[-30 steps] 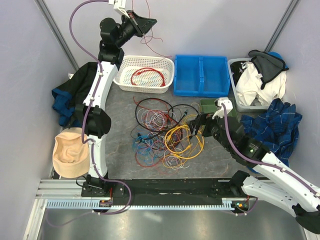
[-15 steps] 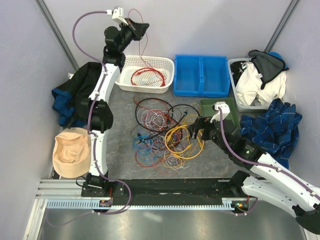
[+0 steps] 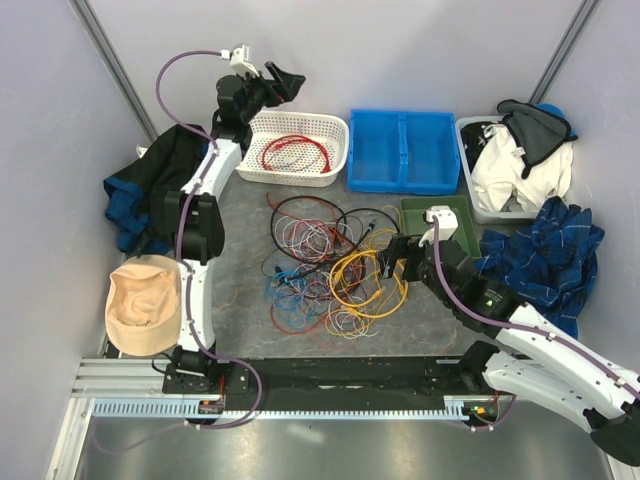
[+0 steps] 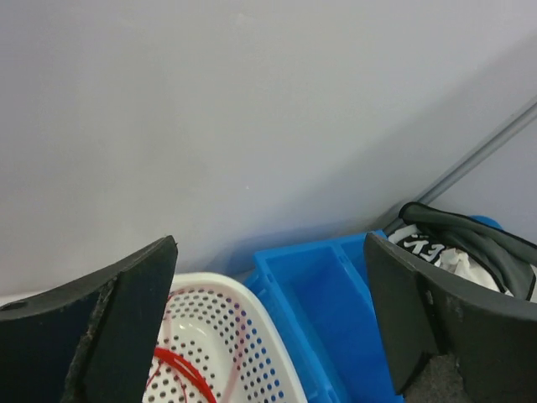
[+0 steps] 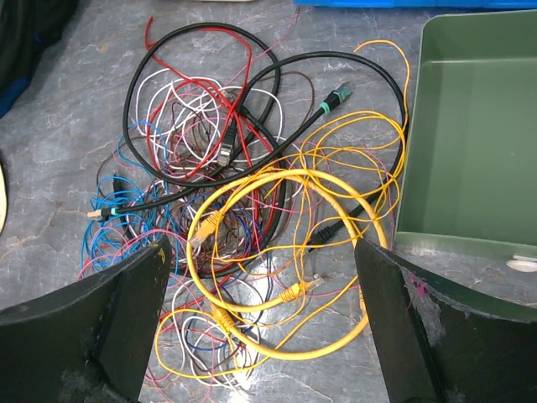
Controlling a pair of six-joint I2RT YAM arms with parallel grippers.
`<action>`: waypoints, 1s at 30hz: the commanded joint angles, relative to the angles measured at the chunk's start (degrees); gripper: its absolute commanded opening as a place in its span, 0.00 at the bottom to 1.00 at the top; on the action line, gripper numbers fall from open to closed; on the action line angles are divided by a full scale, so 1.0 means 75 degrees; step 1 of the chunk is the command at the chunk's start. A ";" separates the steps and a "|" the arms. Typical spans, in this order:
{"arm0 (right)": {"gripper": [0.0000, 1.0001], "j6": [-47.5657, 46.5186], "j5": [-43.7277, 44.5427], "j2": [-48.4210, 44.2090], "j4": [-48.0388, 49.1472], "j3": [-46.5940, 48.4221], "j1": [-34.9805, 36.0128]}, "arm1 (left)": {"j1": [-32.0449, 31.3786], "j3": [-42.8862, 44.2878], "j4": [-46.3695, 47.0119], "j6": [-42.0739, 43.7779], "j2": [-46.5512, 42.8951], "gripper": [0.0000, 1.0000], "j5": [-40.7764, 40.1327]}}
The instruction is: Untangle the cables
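The cables lie tangled in the middle of the table: a thick yellow loop, black loops, and thin red, blue, white and purple wires. The right wrist view looks straight down on the tangle, with the yellow loop between the fingers. My right gripper hovers open above the tangle's right side, holding nothing. A red cable lies coiled in the white basket. My left gripper is open and empty, high above the basket's far left corner.
A blue two-part bin stands right of the basket. A green tray lies beside the tangle, partly under the right arm. Clothes fill a bin at the back right; plaid cloth, dark jacket and tan hat line the sides.
The left gripper has come down toward the basket and opened; the thin red wire that hung from it is gone from its fingers. The right gripper edged down over the yellow loop.
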 commanded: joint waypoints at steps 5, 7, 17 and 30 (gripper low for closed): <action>0.98 -0.0091 0.0306 -0.0450 -0.0008 0.0137 -0.0022 | -0.0069 -0.1132 -0.0580 0.0566 -0.2296 1.00 -0.0427; 0.98 -0.0068 0.0353 -0.0532 -0.0102 0.0161 -0.0011 | -0.0128 -0.1423 -0.1751 0.0660 -0.2846 1.00 -0.1045; 0.98 0.0013 0.0225 -0.0029 0.0296 -0.0097 -0.0022 | -0.2363 -0.6741 -0.2857 0.0615 -0.6303 1.00 -0.2654; 0.96 0.0565 0.0435 -0.1422 -0.0031 -0.0753 -0.0011 | -0.5072 -1.0004 -0.2785 -0.0068 -0.7094 0.98 -0.3545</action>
